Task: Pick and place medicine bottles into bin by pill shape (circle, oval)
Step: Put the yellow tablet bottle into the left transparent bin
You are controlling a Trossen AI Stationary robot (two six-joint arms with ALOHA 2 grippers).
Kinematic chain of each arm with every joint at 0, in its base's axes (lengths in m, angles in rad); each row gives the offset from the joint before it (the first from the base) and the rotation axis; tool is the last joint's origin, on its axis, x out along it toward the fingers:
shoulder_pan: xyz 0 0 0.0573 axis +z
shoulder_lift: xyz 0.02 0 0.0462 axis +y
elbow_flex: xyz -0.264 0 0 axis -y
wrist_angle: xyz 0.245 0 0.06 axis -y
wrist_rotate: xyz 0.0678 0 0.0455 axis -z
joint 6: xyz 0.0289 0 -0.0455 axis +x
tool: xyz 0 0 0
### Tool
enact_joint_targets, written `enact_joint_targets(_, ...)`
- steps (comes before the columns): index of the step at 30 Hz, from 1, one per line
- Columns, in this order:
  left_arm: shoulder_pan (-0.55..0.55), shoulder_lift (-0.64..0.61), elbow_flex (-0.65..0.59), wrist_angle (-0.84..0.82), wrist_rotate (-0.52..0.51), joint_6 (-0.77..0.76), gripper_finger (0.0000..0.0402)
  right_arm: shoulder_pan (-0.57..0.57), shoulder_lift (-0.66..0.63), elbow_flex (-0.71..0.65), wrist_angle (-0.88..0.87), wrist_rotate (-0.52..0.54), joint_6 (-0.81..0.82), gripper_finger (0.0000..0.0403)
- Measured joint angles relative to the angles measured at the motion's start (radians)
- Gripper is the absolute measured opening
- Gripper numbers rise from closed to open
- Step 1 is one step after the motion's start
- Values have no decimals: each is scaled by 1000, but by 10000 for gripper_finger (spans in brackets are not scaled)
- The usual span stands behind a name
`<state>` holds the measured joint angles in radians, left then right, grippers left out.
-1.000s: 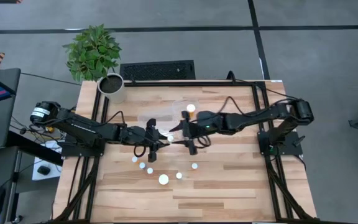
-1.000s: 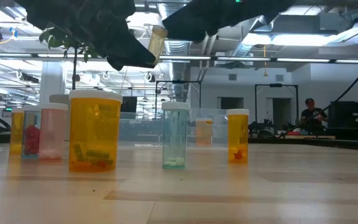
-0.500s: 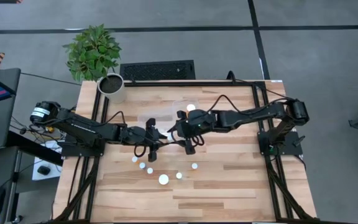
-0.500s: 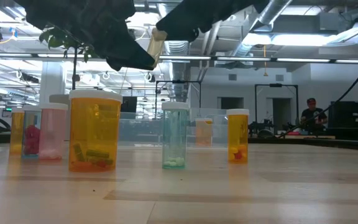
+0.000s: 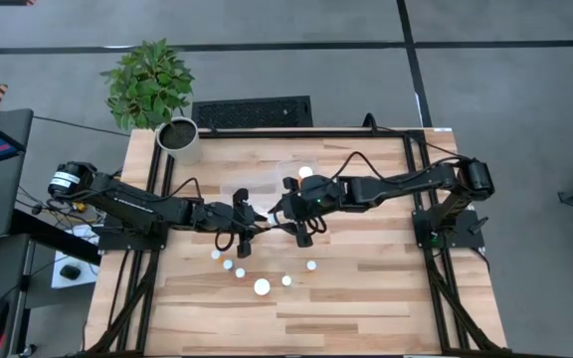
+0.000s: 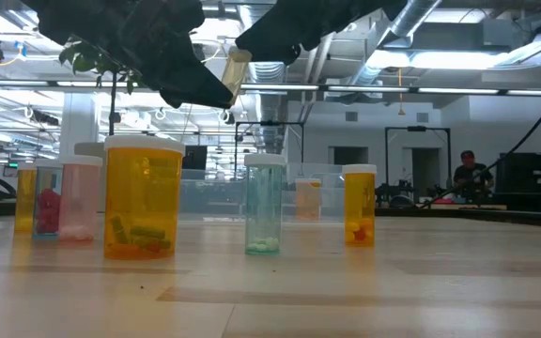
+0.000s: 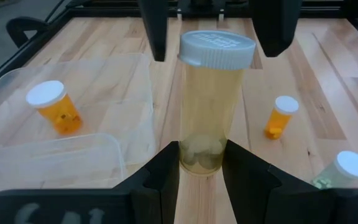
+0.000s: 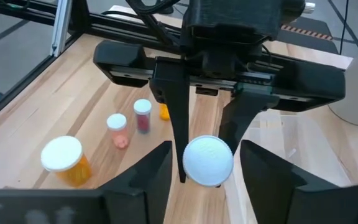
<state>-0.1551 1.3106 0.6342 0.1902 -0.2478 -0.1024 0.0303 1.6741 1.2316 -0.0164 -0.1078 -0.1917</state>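
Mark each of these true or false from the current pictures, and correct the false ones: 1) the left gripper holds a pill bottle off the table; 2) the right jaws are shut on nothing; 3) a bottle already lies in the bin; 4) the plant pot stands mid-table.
1) The left gripper holds a pill bottle off the table. True.
2) The right gripper has its jaws shut on nothing. False: they stand open on either side of the held bottle's white cap.
3) A bottle already lies in the bin. True: one orange bottle lies on its side in it.
4) The plant pot stands mid-table. False: it stands at a far corner, on the left arm's side.
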Motion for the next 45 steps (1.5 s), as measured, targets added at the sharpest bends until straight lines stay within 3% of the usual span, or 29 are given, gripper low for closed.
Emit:
enact_joint_targets(33, 0, 0, 0, 7, 0, 0, 103, 0, 0, 0, -6, 5, 1, 120)
enact_joint_targets(38, 0, 0, 0, 8, 1, 1, 103, 0, 0, 0, -11, 5, 1, 136)
enact_joint_targets(45, 0, 0, 1, 13, 2, 0, 103, 0, 0, 0, -16, 2, 8, 193)
